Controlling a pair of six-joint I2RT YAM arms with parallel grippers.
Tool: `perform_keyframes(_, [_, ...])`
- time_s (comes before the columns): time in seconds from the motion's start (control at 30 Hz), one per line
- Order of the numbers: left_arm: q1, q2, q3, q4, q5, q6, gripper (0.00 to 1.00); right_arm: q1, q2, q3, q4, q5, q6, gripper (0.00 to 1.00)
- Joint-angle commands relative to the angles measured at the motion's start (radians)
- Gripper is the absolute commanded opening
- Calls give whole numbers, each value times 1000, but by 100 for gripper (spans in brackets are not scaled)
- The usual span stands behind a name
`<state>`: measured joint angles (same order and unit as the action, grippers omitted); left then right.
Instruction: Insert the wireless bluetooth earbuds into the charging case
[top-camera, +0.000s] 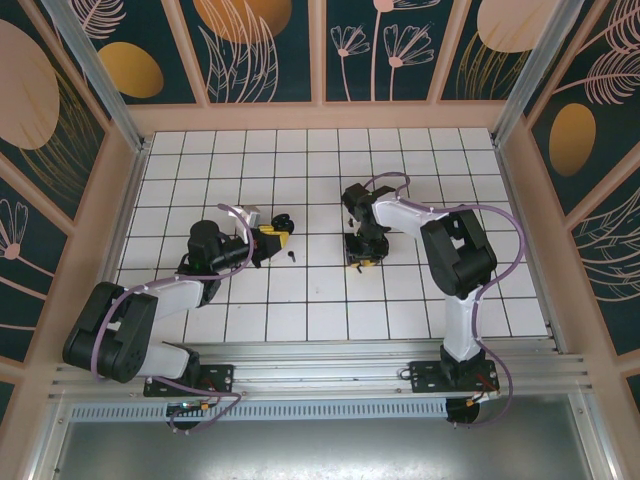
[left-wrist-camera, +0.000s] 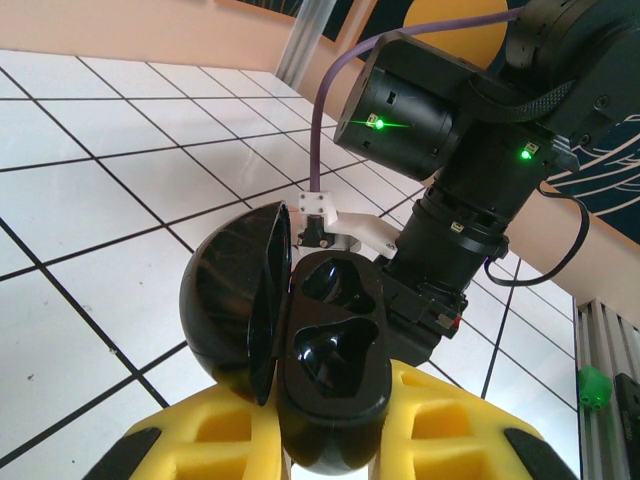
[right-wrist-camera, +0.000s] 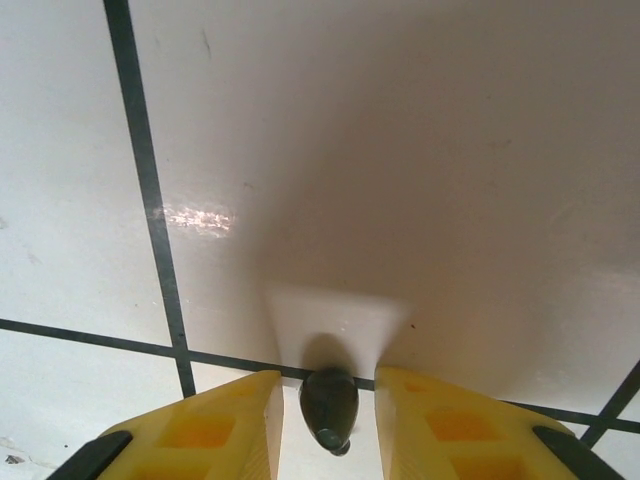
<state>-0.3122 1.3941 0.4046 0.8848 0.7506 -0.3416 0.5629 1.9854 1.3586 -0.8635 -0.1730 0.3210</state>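
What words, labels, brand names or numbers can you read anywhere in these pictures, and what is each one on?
No text can be read in any view.
Black arm housing: tiny pale marks by the green lights, too small to read.
Charging case: plain black, no lettering seen.
Wall panels: leaf and flower pattern, no letters.

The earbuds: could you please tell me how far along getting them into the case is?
Done: the case is open, clamped in the left gripper, both wells empty. In hand: one black bud sits between the fingers of the right gripper, grip unclear. Left: seating every bud.
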Motion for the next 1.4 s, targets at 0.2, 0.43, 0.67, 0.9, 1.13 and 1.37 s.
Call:
perform_keyframes(0.2, [3,-20,14,3,1,18,14,4,3,7,-11,34,3,27])
perform_keyframes(0.43, [4,-17,11,6,1,16,14,5,9,-7,16,25,0,24])
perform_keyframes(0.67, [3,-24,16,-6,-2,26,14,5,11,-19,42,18,-3,21])
perform_keyframes(0.9, [-5,-32,16,-14,-15,36,14,0,-51,-33,79,47,10,19])
perform_keyframes(1.13, [-26,-38,27,-47,-35,60,13,-9,-146,-145,221,22,55,19])
perform_keyframes(1.37, [-74,-14,47,-47,-63,78,12,-58,-239,-253,364,-1,101,19])
